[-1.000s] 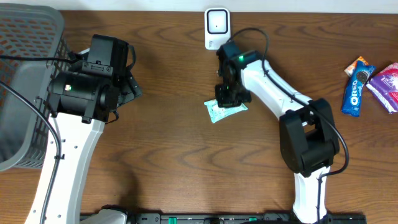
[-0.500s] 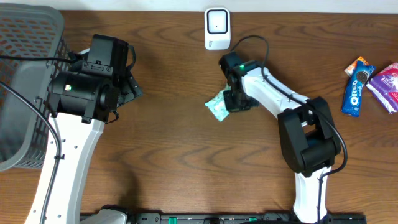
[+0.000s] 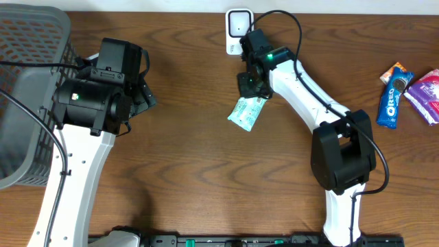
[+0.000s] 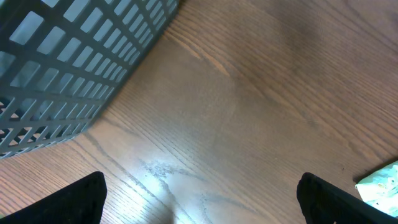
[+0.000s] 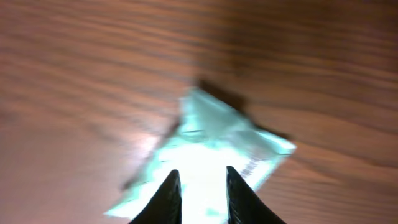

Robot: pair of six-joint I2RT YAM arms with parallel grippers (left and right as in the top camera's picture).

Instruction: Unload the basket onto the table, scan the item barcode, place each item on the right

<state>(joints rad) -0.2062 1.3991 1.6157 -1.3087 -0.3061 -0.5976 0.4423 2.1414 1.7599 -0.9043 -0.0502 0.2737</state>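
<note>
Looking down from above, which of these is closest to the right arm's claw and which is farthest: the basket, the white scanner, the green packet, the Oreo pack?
Measured from the right gripper in the overhead view:
1. Green packet, right next to it, mid-table.
2. White scanner, at the table's far edge.
3. Oreo pack, out at the right end.
4. Basket, at the far left end.

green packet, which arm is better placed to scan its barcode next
Right. The right claw is at the green packet, close to the white scanner; the left claw is open but far off beside the basket.
</note>
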